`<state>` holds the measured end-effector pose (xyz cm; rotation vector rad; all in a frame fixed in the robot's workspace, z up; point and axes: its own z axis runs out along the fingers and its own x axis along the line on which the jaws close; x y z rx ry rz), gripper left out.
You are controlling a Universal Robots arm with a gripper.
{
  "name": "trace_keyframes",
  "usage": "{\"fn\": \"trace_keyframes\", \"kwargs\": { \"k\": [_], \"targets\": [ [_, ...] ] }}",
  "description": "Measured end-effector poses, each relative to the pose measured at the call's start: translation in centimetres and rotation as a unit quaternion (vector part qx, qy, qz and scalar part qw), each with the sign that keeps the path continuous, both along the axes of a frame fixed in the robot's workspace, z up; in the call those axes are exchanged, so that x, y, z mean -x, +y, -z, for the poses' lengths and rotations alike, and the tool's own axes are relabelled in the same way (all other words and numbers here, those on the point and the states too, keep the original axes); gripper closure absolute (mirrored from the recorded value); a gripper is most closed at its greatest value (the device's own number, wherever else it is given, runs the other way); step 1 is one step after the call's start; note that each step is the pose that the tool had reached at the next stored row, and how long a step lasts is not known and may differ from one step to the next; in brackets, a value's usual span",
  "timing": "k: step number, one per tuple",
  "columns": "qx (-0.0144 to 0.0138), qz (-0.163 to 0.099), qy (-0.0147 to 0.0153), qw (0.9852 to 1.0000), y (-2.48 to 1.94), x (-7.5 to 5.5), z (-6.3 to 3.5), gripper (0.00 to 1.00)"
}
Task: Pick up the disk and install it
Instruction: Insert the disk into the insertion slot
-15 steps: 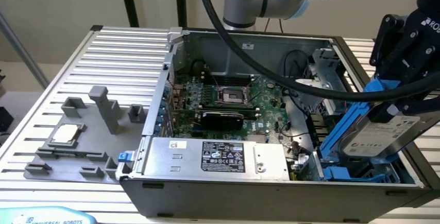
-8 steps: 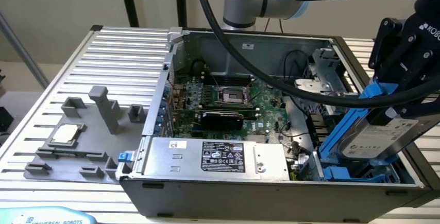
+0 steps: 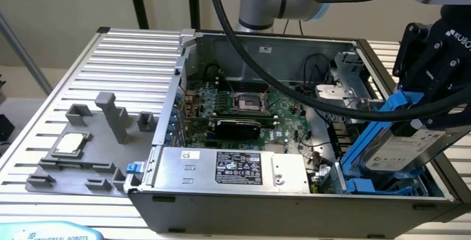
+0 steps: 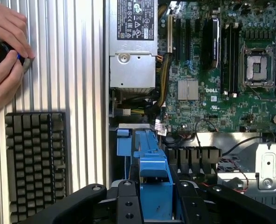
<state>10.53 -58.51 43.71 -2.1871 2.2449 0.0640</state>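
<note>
1. At the exterior view's right end of the PC case point(image 3: 294, 204), the gripper point(image 3: 431, 121) hangs over the corner w/ the disk point(image 3: 403, 149) in its grip.
2. The jaws are about half closed, one on each side of the disk's blue frame. The wrist view shows the blue frame point(image 4: 152, 172) pinched between the black fingers point(image 4: 128, 203).
3. The disk is up off the table and tilted. Its top end is by the gripper & its low end points down at the blue drive slot point(image 3: 364, 185) in the case's corner.
4. Done, I think: the pick-up. The disk is held, not lying anywhere.
5. Not done yet: the install. The disk leans at a slant, not flat in its slot. I can't tell if the low end touches the slot.
6. Other stuff inside the case: the big silver power box point(image 3: 228, 168) & the green board point(image 3: 243, 107), both apart from the disk.
7. Out on the ribbed table point(image 3: 125, 58), a small square chip point(image 3: 70, 143) sits on a grey holder, well apart from the gripper.
8. The wrist view has a person's hands point(image 4: 5, 46) on the ribbed table, away from the case.
</note>
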Motion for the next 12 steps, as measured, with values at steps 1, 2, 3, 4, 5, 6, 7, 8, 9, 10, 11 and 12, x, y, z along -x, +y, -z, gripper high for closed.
{"fn": "trace_keyframes", "kwargs": {
  "k": [1,2,3,4,5,6,7,8,9,10,11,12],
  "targets": [
    [-0.0001,0.000,0.0000,1.0000,0.00,0.00,0.06,0.67],
    [-0.0003,-0.001,0.0000,1.0000,0.00,0.01,0.12,0.67],
    [-0.0005,-0.001,0.0000,1.0000,0.00,0.01,0.18,0.67],
    [-0.0008,-0.002,0.0000,1.0000,0.00,0.01,0.24,0.67],
    [-0.0011,-0.002,0.0000,1.0000,0.00,0.01,0.31,0.67],
    [-0.0013,-0.003,0.0000,1.0000,0.00,0.01,0.38,0.67],
    [-0.0014,-0.003,0.0000,1.0000,0.00,0.01,0.42,0.67],
    [-0.0015,-0.004,0.0000,1.0000,0.00,0.01,0.46,0.67],
    [-0.0016,-0.005,0.0000,1.0000,0.00,0.00,0.52,0.67],
    [-0.0017,-0.005,0.0000,1.0000,0.00,0.00,0.58,0.67],
    [-0.0018,-0.006,0.0000,1.0000,0.00,0.00,0.65,0.67],
    [-0.0018,-0.007,0.0000,1.0000,0.00,0.00,0.72,0.67]
  ]
}}
